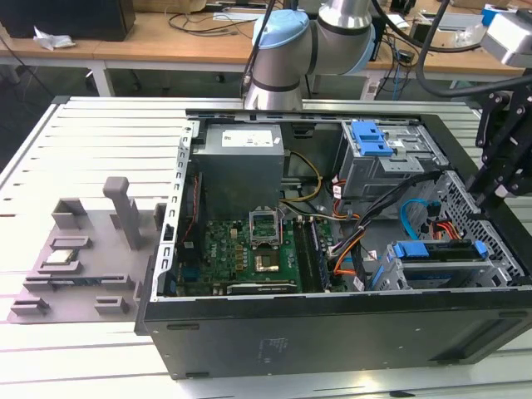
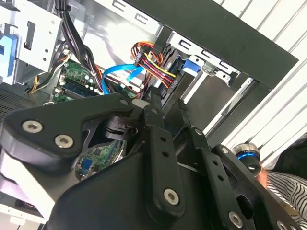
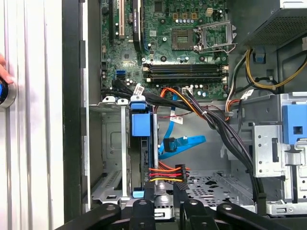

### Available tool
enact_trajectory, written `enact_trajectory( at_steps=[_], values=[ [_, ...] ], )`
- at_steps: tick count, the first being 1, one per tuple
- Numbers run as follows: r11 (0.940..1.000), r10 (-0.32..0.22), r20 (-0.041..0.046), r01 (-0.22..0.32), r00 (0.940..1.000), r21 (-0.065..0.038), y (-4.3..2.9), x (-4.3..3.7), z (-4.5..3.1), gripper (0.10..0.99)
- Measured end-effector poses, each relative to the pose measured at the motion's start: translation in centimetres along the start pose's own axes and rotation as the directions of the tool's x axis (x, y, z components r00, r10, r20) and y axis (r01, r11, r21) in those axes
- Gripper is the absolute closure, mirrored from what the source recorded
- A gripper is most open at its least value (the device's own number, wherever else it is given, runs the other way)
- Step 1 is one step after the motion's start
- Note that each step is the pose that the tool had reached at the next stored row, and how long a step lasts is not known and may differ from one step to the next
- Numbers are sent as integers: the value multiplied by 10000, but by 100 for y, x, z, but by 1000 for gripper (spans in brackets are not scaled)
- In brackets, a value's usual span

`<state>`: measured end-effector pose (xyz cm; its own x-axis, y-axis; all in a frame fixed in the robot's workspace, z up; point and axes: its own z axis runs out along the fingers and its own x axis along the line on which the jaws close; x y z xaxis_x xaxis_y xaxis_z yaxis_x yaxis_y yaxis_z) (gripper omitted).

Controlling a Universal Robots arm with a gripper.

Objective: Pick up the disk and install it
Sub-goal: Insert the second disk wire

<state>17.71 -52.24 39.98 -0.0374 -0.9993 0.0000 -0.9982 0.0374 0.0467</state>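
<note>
Hand (image 3: pixel 168 206) is hovering off to the side of the disk (image 3: pixel 141 143), fingers only a little apart and nothing between them as far as I can see, so it's holding nothing. In the exterior view the hand (image 1: pixel 499 179) is at about 3 o'clock off the case (image 1: pixel 332 332), and the disk (image 1: pixel 436 252) stands on edge in the cage (image 1: pixel 490 266) at 4 o'clock, looking seated. My take: stay square to the disk's top edge, press straight along the rails, and keep the fingers off the cables (image 3: pixel 165 172) right beside it.
</note>
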Motion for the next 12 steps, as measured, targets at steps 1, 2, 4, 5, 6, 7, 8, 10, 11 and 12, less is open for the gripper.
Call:
enact_trajectory(
  at_steps=[1,2,4,5,6,7,8,10,11,12],
  values=[
    [10000,-1,4,1,10000,-1,0,-9,-10,784],
    [10000,0,4,0,10000,-1,1,-13,-15,784],
    [10000,-1,7,1,10000,-1,20,-13,-15,784],
    [10000,-1,7,1,10000,-1,33,-12,-15,784],
    [10000,-1,8,1,10000,-1,42,-12,-14,784],
    [10000,-1,10,1,10000,-1,52,-11,-14,784],
    [10000,-1,11,1,10000,-1,63,-11,-13,784],
    [10000,-1,9,1,10000,-2,93,-10,-12,784],
    [10000,-2,9,2,10000,-2,109,-9,-11,784],
    [10000,-1,10,1,10000,-2,124,-9,-10,784]
  ],
)
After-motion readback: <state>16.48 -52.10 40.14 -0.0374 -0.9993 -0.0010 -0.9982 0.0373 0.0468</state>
